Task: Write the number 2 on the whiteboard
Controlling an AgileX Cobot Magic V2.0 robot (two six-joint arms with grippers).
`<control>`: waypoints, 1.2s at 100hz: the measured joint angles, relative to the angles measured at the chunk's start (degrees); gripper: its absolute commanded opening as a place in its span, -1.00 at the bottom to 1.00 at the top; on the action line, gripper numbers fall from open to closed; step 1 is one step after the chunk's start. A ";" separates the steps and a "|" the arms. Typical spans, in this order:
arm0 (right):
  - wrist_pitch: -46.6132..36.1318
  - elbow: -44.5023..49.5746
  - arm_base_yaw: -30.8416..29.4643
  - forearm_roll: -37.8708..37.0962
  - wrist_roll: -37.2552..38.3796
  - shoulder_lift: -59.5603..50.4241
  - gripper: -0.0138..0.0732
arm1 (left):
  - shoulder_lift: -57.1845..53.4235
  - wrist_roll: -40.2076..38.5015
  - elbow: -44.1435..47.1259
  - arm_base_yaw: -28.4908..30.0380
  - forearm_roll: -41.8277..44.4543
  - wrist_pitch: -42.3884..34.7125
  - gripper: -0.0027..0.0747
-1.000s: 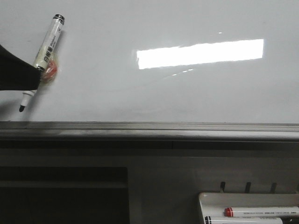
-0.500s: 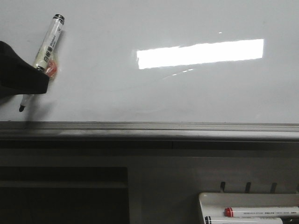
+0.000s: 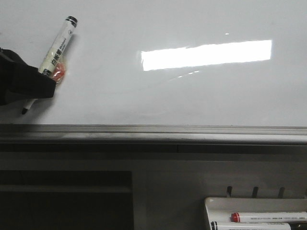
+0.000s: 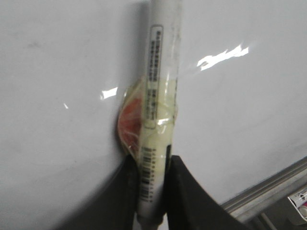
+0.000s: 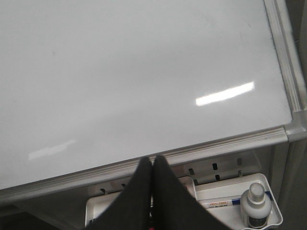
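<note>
Since one second ago: marker [image 3: 56,52] tilted further right, tip near same spot. Left gripper [image 4: 152,191] clamped on barrel, tip just above grey ledge, low-left on whiteboard [image 3: 192,96]. No stroke visible. Right gripper [image 5: 152,191] closed, empty, well apart.

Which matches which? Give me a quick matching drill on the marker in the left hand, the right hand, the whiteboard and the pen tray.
Things:
1. marker
2. right hand
3. whiteboard
4. pen tray

States:
A. holds markers, below the ledge
B. shut, holding nothing
C. no digit visible on it
D. clamped in the left hand, tip toward the board's lower edge

Pairs: 1-D, 2-B, 3-C, 4-A
</note>
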 measured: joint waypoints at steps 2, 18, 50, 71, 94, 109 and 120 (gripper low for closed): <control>0.00 0.00 0.00 0.30 0.00 0.00 -0.80 | 0.00 0.00 0.00 0.00 0.10 0.13 -0.98; 0.63 0.00 0.00 9.31 -8.26 0.91 -0.80 | -0.89 0.00 0.00 0.00 1.91 1.89 -0.98; -0.46 0.00 5.86 44.52 -48.55 9.62 -0.79 | -11.83 0.00 0.00 -6.73 17.42 4.39 -0.98; -5.16 0.00 18.47 46.19 -63.35 17.65 -0.79 | -17.01 0.00 0.00 -13.07 24.38 5.47 -0.98; -11.39 -2.91 30.48 46.28 -73.15 28.40 0.02 | -17.88 0.00 0.12 -18.59 25.74 11.31 -0.98; -12.22 -7.63 34.37 46.28 -76.97 35.37 0.58 | -17.88 0.00 0.65 -20.24 27.57 12.29 -0.98; -12.90 -10.48 36.78 46.28 -78.60 38.99 0.51 | -17.88 0.00 1.46 -20.61 29.72 12.29 -0.98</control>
